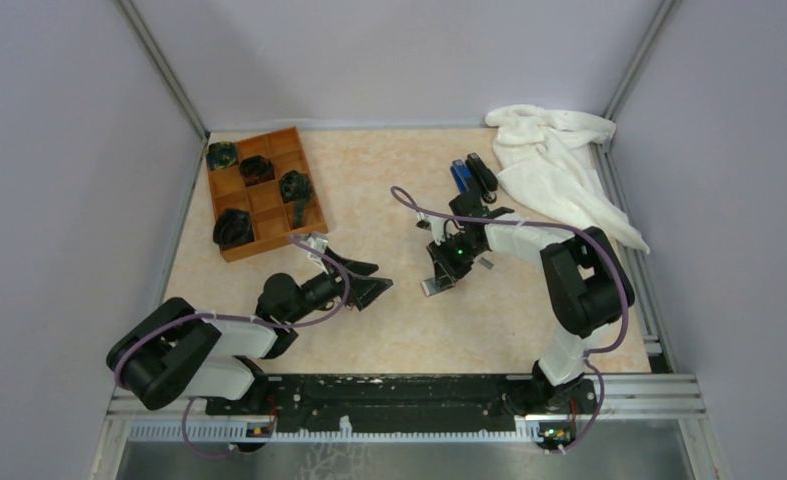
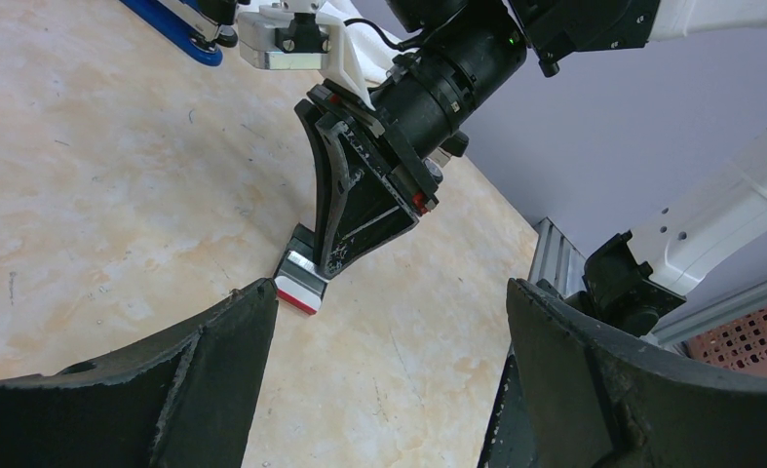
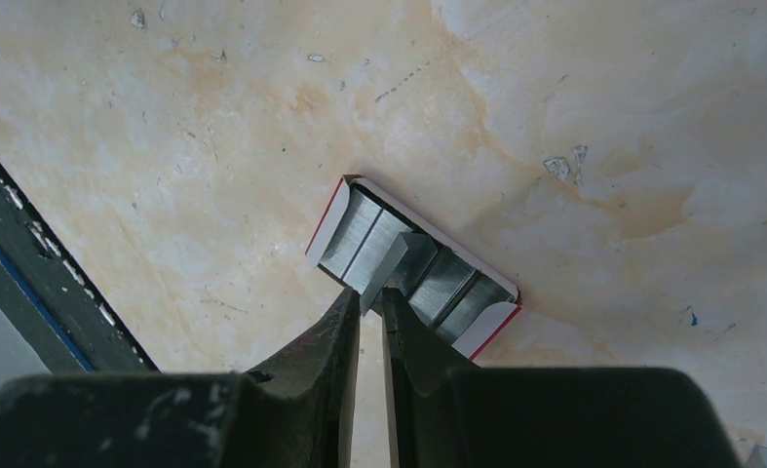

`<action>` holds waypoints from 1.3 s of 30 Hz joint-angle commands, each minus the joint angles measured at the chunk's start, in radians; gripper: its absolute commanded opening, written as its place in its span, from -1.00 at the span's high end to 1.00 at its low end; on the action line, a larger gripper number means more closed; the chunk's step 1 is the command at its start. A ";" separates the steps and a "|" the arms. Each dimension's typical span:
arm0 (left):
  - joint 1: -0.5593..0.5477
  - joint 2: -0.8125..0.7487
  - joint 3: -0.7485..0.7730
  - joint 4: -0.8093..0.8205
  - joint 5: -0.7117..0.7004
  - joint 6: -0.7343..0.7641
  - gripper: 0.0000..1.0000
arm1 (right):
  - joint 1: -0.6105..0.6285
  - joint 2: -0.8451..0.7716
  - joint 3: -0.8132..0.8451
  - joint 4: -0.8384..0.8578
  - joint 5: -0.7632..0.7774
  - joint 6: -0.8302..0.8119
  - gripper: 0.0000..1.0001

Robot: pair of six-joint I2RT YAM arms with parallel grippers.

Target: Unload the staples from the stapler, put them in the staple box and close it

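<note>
A silvery strip of staples (image 3: 399, 261) is pinched at its near end between my right gripper's (image 3: 370, 295) almost closed fingertips. It tilts up out of a small white-and-red box (image 3: 489, 323) that lies open on the table with more strips side by side. From above, the right gripper (image 1: 439, 280) points down onto that box (image 1: 431, 289) at mid-table. The black stapler (image 1: 483, 174) lies at the back, just behind my right gripper. My left gripper (image 2: 389, 322) hovers open and empty just left of the box (image 2: 299, 286), facing the right gripper's fingers (image 2: 352, 200).
A blue stapler (image 1: 459, 176) lies beside the black one. A crumpled white cloth (image 1: 559, 165) fills the back right corner. A wooden compartment tray (image 1: 269, 228) with dark objects sits at the back left. Purple walls and metal rails (image 1: 619, 220) bound the table.
</note>
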 commanded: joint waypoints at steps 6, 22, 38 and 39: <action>-0.008 0.009 -0.012 0.061 0.004 -0.008 -0.85 | 0.009 -0.004 0.036 0.022 -0.013 0.019 0.75; -0.008 0.006 -0.021 0.071 0.001 -0.009 -0.85 | 0.011 -0.002 0.028 0.038 0.023 0.032 0.91; -0.008 0.008 -0.021 0.073 0.002 -0.012 -0.85 | 0.058 -0.049 0.013 0.069 0.137 0.015 1.00; -0.008 0.008 -0.020 0.073 0.003 -0.012 -0.85 | 0.064 -0.051 0.012 0.071 0.150 0.012 1.00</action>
